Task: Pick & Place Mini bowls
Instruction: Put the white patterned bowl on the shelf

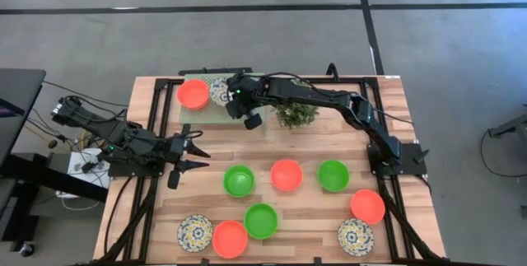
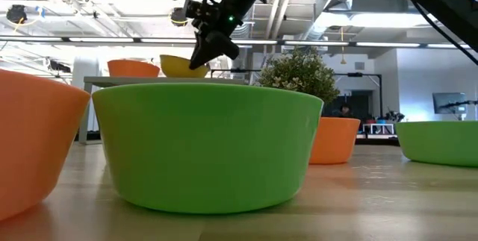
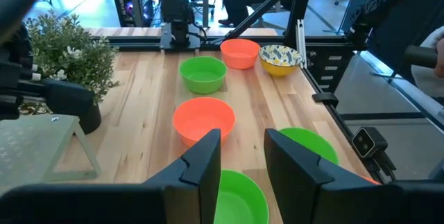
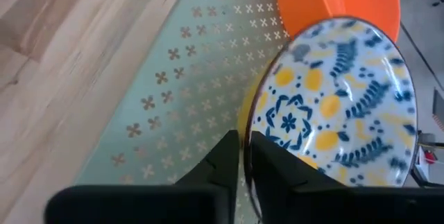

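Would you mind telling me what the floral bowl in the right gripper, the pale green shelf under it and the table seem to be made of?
Floral bowl: likely glazed ceramic or melamine; glossy cream surface with printed blue-yellow pattern. The look leaves it open.
Pale green shelf: rigid, matte sheet on legs with punched cross-shaped holes, likely painted metal.
Table: wood, light planks with visible grain and seams, satin finish.
Right gripper pinches the bowl's rim.

4 red-orange bowls point(image 1: 286, 175), 3 green bowls point(image 1: 239, 180), 3 floral bowls point(image 1: 194, 233), 1 plant point(image 1: 296, 114)
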